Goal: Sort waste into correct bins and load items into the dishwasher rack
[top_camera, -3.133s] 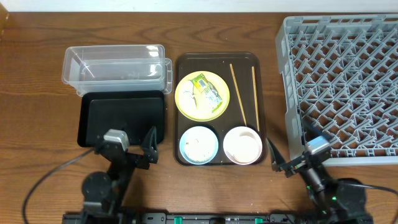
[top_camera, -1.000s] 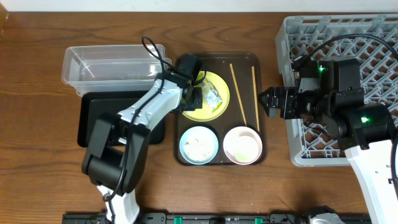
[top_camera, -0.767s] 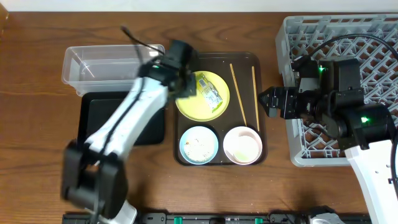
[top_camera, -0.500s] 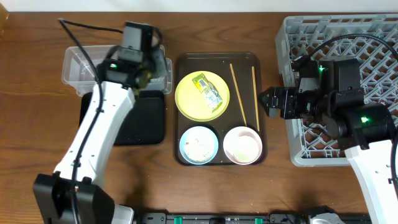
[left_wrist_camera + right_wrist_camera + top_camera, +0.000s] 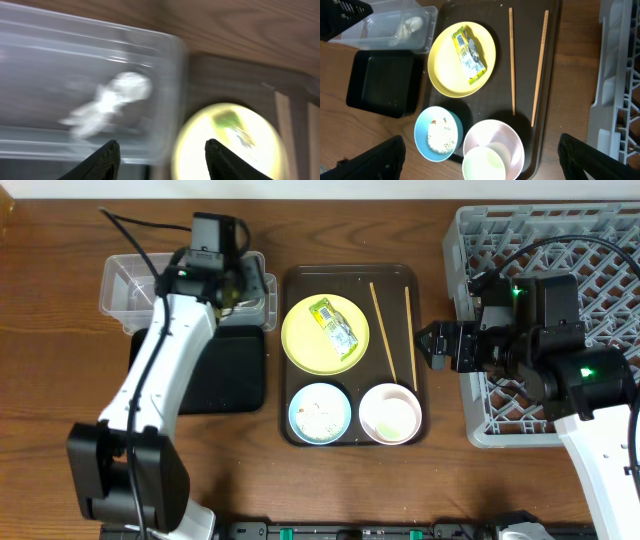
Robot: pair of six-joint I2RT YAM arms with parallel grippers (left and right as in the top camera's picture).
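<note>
While the left gripper (image 5: 160, 152) hovers over the right end of the clear tub (image 5: 130, 285) at the upper left of the overhead frame, we see its two fingers (image 5: 107, 161) spread apart with nothing between them. A whitish crumpled object (image 5: 116, 96) lies inside the tub; the wrist view is too blurred for us to identify it. The black tray (image 5: 240, 370) sits just below the tub, touching its lower edge.

We locate the right gripper (image 5: 424, 344) between the brown serving tray (image 5: 390, 285) and the dishwasher rack (image 5: 560, 240), which fills the upper right of the frame. Its fingers stand wide apart and hold nothing.

On the serving tray, the yellow plate (image 5: 305, 340) occupies the upper left and carries the green-and-yellow wrapper (image 5: 333, 325). Two chopsticks (image 5: 382, 330) lie side by side to the right of the plate, apart from each other. At the lower left, the light-blue bowl (image 5: 298, 420) contains the rice-like scraps (image 5: 320, 412). At the lower right, the white-pink bowl (image 5: 365, 412) holds the small white cup (image 5: 485, 162).
</note>
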